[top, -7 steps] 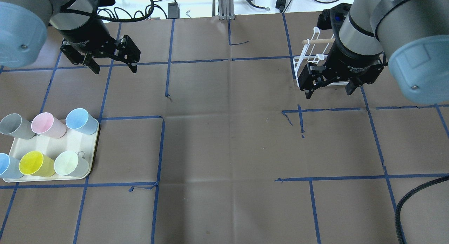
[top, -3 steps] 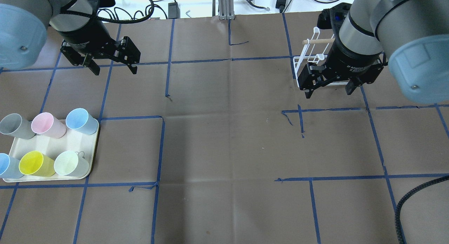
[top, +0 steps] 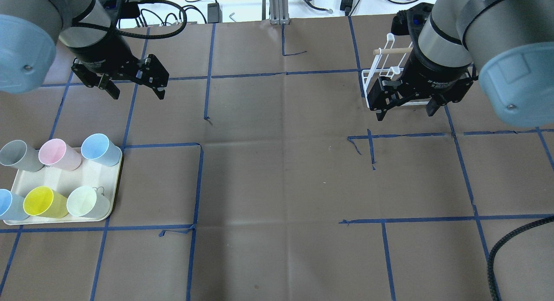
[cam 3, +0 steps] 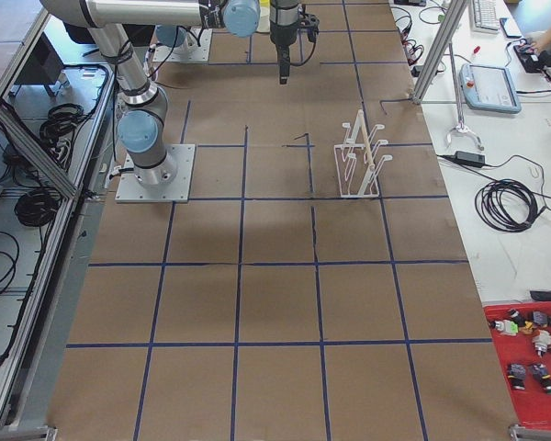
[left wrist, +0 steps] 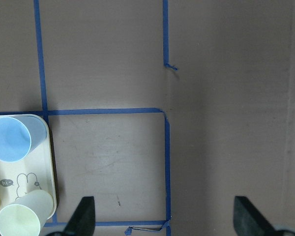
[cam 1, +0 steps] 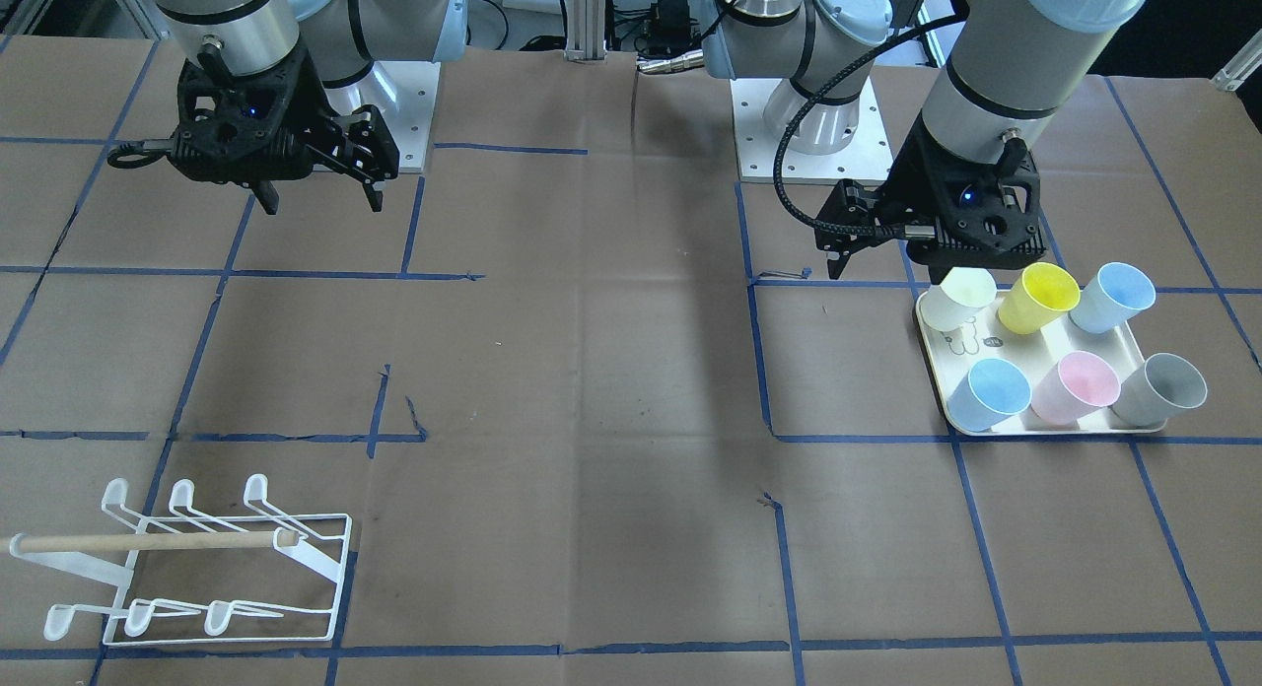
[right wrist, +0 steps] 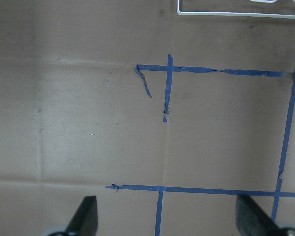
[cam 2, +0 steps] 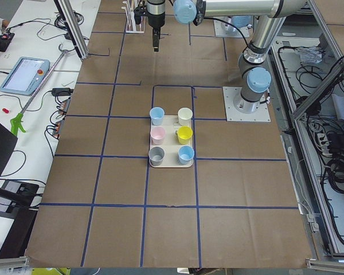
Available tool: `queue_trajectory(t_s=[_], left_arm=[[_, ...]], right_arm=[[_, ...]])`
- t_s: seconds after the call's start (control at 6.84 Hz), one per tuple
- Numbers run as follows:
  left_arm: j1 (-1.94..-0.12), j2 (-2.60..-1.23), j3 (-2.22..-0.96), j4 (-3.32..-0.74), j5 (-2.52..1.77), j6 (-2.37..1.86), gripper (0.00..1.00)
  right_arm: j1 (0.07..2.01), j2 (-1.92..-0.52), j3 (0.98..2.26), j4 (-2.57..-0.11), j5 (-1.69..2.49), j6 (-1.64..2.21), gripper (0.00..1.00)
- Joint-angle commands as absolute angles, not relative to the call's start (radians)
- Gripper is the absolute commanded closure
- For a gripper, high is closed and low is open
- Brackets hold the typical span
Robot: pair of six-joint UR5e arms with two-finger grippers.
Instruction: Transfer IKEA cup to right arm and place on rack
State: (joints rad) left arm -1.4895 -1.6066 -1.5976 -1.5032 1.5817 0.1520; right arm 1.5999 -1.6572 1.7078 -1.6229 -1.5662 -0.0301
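Observation:
Several pastel IKEA cups stand on a cream tray [top: 88, 176] at the near left: grey [top: 17, 156], pink [top: 58, 154], blue [top: 99, 148], yellow [top: 41, 201], pale green [top: 84, 201]. My left gripper [top: 137, 94] hangs open and empty above the table, beyond the tray. Its wrist view shows the blue cup [left wrist: 10, 138] and the pale green cup [left wrist: 22, 219] at the lower left. The white wire rack [cam 1: 197, 568] with its wooden dowel stands far right. My right gripper [top: 405, 115] hangs open and empty just in front of the rack [top: 381, 72].
Brown paper with blue tape lines covers the table. Cables and tools lie past the far edge. A thick black cable [top: 510, 240] loops in at the near right. The rack's base edge [right wrist: 236, 13] shows at the top of the right wrist view.
My left gripper has shifted only very slightly nearer, toward the tray side. The right gripper has hardly moved. Both stay open.

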Motion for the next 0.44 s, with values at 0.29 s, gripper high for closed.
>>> queue_trajectory(t_s=[0.29], left_arm=[[-1.194,-1.594,-1.696,-1.474,1.575,0.440,0.01]], right_arm=[[1.600,-1.596,1.631,-1.621,-1.565,-0.040,0.00]])
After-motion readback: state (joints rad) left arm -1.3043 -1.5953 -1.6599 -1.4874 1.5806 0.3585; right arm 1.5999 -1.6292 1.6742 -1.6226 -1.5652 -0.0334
